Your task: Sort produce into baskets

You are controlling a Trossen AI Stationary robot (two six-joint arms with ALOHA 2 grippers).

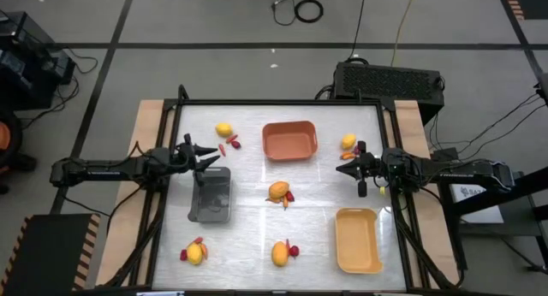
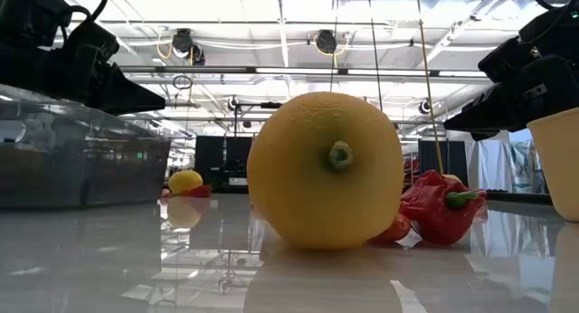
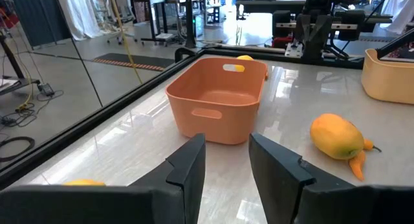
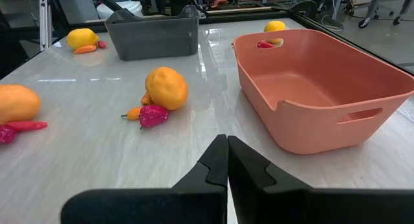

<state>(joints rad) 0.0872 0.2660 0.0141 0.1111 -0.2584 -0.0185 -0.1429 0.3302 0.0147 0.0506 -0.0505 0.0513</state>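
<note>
Three baskets stand on the white table: orange [image 1: 289, 140] at the far middle, dark grey [image 1: 211, 195] at the left, yellow [image 1: 358, 239] at the near right. Yellow-orange fruits with small red and orange pieces beside them lie scattered: far left [image 1: 223, 130], far right [image 1: 348, 142], centre [image 1: 278, 191], near left [image 1: 196, 253], near middle [image 1: 281, 253]. My left gripper [image 1: 205, 157] is open and empty over the grey basket's far end. My right gripper [image 1: 347, 169] is shut and empty, just near of the far-right fruit.
In the low view the near-middle fruit [image 2: 326, 168] fills the front, with a red pepper piece [image 2: 443, 204] beside it. A raised black frame [image 1: 282, 103] runs round the table. Bare table lies between the orange and yellow baskets.
</note>
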